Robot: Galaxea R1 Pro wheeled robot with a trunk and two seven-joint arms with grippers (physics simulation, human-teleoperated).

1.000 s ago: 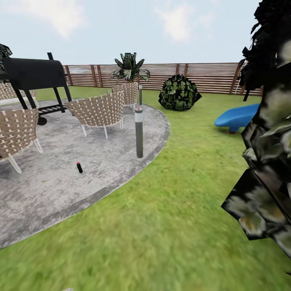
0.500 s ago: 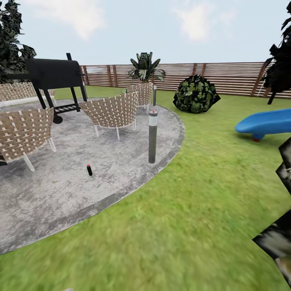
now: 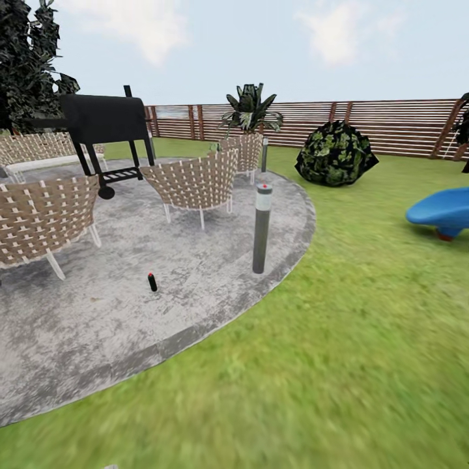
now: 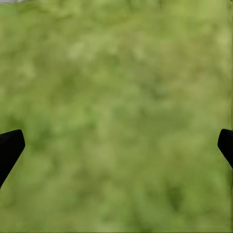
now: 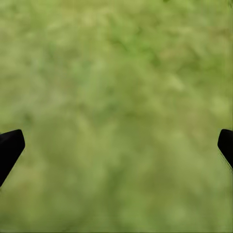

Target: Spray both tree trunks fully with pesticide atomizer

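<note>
Right now both of my hands hang over blurred green grass with nothing in them: my left gripper [image 4: 116, 141] has its two dark fingertips [image 4: 9, 148] spread to opposite edges of the wrist view, wide apart, and my right gripper [image 5: 116, 141] is spread just as wide, one black fingertip [image 5: 9, 148] at each side and only lawn between. From my head camera, the pesticide atomizer [image 3: 152, 282] stands upright on the round grey patio [image 3: 98, 326], a small dark bottle with a red tip, alone on bare paving and well apart from the furniture. It sits between the nearest woven chair [image 3: 42, 218] on my left and a grey lamp post [image 3: 262, 227] that rises near the patio's curved edge. A second woven chair [image 3: 195, 182] stands farther back, with a black barbecue grill [image 3: 104, 124] behind it and a third woven chair beyond, a leafy plant [image 3: 251, 114] showing behind it. The lawn [image 3: 339, 339] wraps around the patio and runs back to a brown slatted fence [image 3: 391, 124]. A round leafy bush [image 3: 335, 154] sits on the grass before the fence, and a blue slide [image 3: 440, 213] pokes in at the right edge. A dark cone-shaped tree [image 3: 29, 58] fills the upper left corner.
</note>
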